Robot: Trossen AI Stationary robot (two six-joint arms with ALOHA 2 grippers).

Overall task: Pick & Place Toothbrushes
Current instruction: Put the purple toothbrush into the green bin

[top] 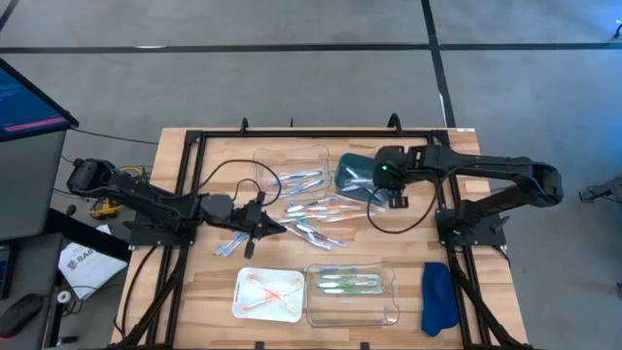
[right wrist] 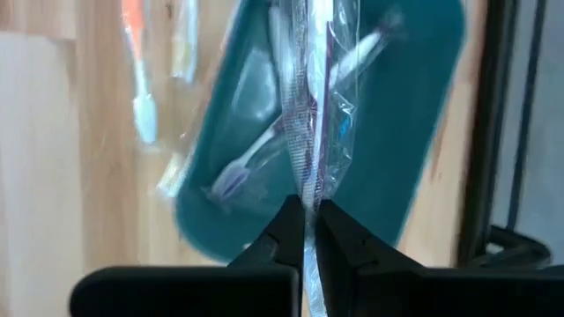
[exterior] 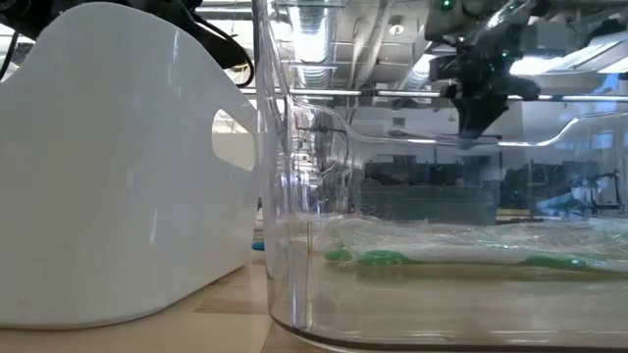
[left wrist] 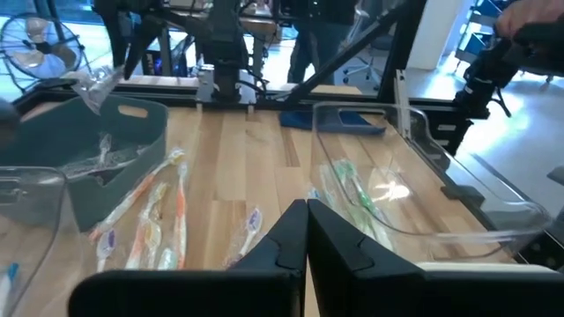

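Wooden counter (top: 194,292), black frame rails along its edges. Near edge: a white tray (top: 267,295) holding orange-pink toothbrushes (top: 269,290); just beside it a clear tray (top: 352,294) holding green toothbrushes (top: 350,283); a blue cloth (top: 437,298) at the near right corner. Far side: a second clear tray (top: 292,170) with light blue toothbrushes (top: 303,180) inside, and a teal tray (top: 355,178) to its right. Between the far and near trays, a loose scatter of wrapped toothbrushes (top: 321,219) lies on the bare wood; a few more lie near the left hand (top: 264,226).

Left arm: stretched out well above the counter from the left, cable trailing over it. The left hand is raised above the left edge of the scatter, fingers pressed together with nothing between them; in its wrist view the clear tray of green brushes lies ahead.

Right arm: reaches in from the right, elbow folded, wrist over the teal tray. The right hand (right wrist: 304,216) hangs above that tray, fingers pinched on the clear wrapper of a wrapped toothbrush (right wrist: 304,114), which dangles over the tray's interior. In the low view this hand (exterior: 478,123) shows raised well above the counter, seen through the clear tray's wall.
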